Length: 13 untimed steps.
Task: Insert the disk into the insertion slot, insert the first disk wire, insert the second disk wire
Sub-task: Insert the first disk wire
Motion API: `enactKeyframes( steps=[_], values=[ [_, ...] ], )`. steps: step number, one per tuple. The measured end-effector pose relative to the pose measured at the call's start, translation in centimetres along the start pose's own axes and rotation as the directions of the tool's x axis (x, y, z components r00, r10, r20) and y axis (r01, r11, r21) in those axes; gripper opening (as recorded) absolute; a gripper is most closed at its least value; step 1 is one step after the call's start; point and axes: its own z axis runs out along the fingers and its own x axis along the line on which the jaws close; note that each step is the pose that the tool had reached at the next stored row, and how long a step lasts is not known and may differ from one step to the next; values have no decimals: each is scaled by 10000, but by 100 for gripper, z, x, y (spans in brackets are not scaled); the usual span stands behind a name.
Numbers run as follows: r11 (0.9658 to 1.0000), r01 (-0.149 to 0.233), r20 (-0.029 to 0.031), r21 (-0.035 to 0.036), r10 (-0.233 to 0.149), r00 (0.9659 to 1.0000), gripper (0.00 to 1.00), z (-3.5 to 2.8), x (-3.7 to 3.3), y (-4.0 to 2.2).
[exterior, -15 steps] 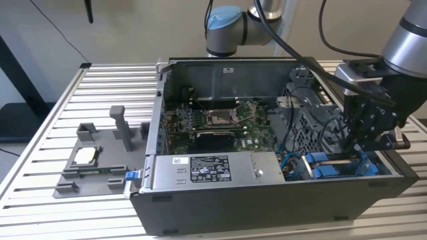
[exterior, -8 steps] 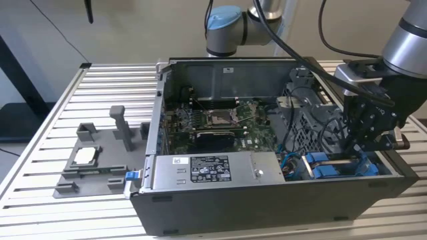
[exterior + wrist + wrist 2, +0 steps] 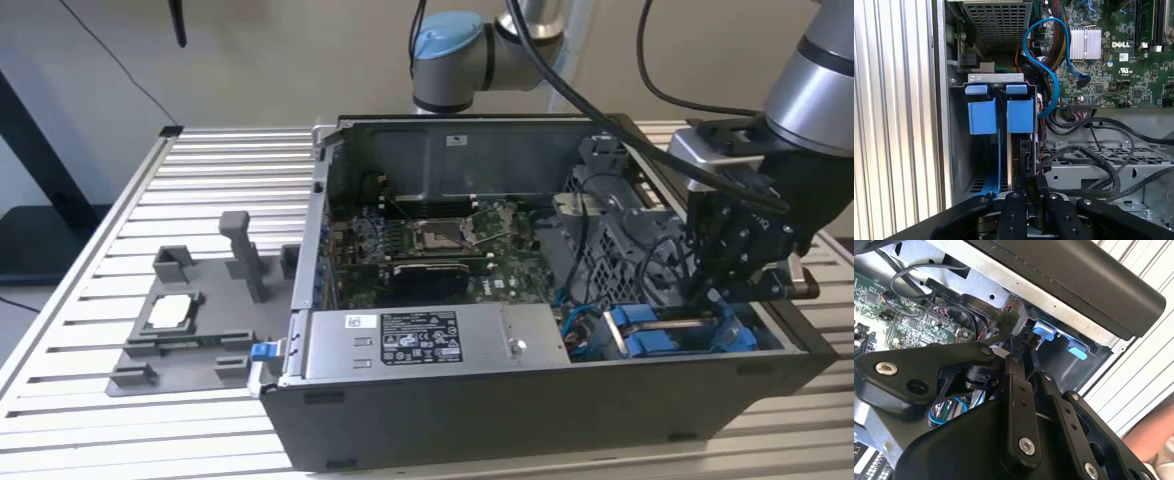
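Observation:
The disk sits down in the insertion slot (image 3: 956, 150), a grey metal bay in the case's corner. Its blue carrier tabs (image 3: 1020, 115) stand at the bay's mouth, beside a second pair of blue tabs (image 3: 982, 116). In the exterior view the blue carrier (image 3: 657, 338) lies at the case's lower right, with my gripper (image 3: 721, 293) lowered right over it. My gripper (image 3: 1029, 182) has its fingers drawn close together on a small black wire connector (image 3: 1023, 152) at the disk's end. The second wrist view has the gripper (image 3: 1026, 347) pointing at the blue tabs (image 3: 1044, 330).
A blue wire (image 3: 1054, 85) loops from the bay to the green board (image 3: 427, 250). Black cables (image 3: 1094, 155) cross the perforated cage. The grey power supply box (image 3: 400, 340) fills only the left part of the case's front in the exterior view. A grey fixture (image 3: 187, 330) rests on the slatted table. A person's arm (image 3: 1149, 440) is nearby.

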Motion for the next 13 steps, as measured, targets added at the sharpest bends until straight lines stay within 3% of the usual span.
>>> enactKeyframes(
  steps=[6,7,13],
  values=[
    [10000,-1,12,-1,1,10000,21,2,0,0],
    [10000,-1,7,-1,1,10000,27,-6,0,0],
    [10000,-1,2,0,1,10000,27,-167,-2,-3]
  ],
)
